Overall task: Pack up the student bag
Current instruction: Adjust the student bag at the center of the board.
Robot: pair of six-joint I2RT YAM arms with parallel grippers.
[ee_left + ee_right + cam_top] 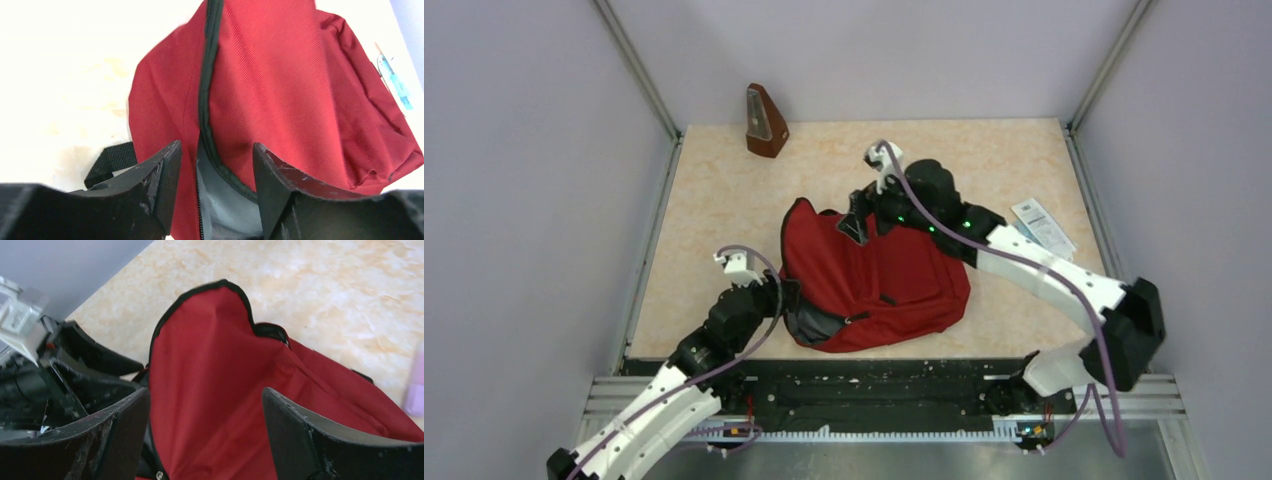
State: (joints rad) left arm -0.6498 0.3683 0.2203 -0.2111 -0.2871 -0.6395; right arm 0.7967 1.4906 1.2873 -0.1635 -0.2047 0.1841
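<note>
L tool [215,185]: jaws approx. half apart, gripping nothing. The black zip [204,100] edge and grey lining [225,212] of the student bag [894,285] sit in the gap btwn the fingers, not pinched as far as the wrist view shows. Just left of this tool a black strap [110,162] pokes out onto the worktop [714,210].

R tool [207,435]: jaws wide, also empty. It hangs over the bag's far end, w/ a raised red flap straight ahead and below, in line w/ the gap.

Bag lies slumped mid-worktop, btwn the two tools: L tool at its near-left end, R tool at the far edge. The zip runs straight away from the L tool. Long axis prob. crosswise, from the L tool's side out to the right, but the fabric is too crumpled to be sure.

Judgement: the mouth faces the L tool, so the L arm is nearer for holding it open. The R arm is nearer the packet [1042,225], flat just beyond its forearm. The metronome [766,122] stands upright well beyond both tools, far-left corner. Bag interior mostly hidden, so can't tell what's inside.
</note>
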